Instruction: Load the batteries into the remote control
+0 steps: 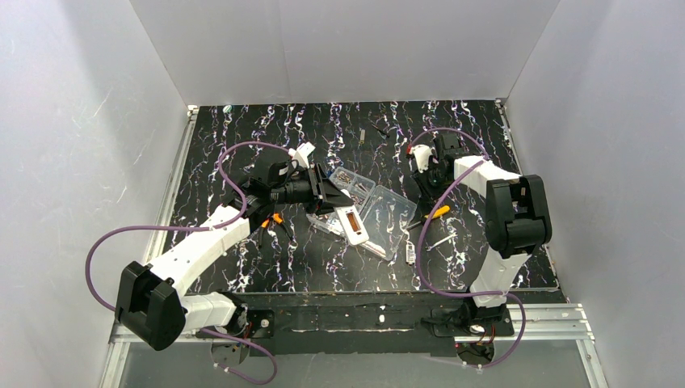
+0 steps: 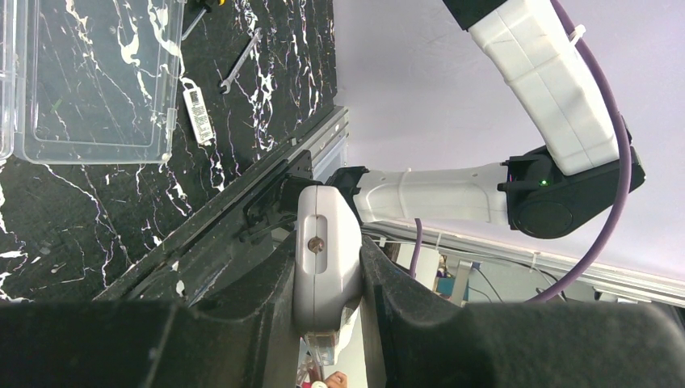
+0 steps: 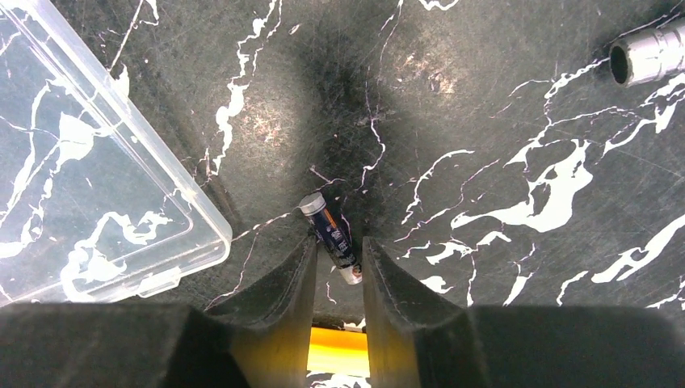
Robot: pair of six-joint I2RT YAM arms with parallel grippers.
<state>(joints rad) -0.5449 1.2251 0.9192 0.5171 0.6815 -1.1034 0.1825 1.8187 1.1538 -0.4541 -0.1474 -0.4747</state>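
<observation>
Left hand (image 2: 325, 246) is clenching remote control (image 2: 327, 279). Right hand (image 3: 338, 259) is straddling battery (image 3: 331, 233) on bench (image 3: 501, 121), perhaps touching; whether it is grasped, cannot tell.

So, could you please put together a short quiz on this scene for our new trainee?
1. True or false: the left gripper is shut on the remote control.
2. Multiple choice: what lies on the table between the fingers of the right gripper? A. a coin. B. a battery. C. a pen.
3. Short answer: what colour is the handle of the screwdriver beside the clear box?
Key: 1 true; 2 B; 3 yellow.
</observation>
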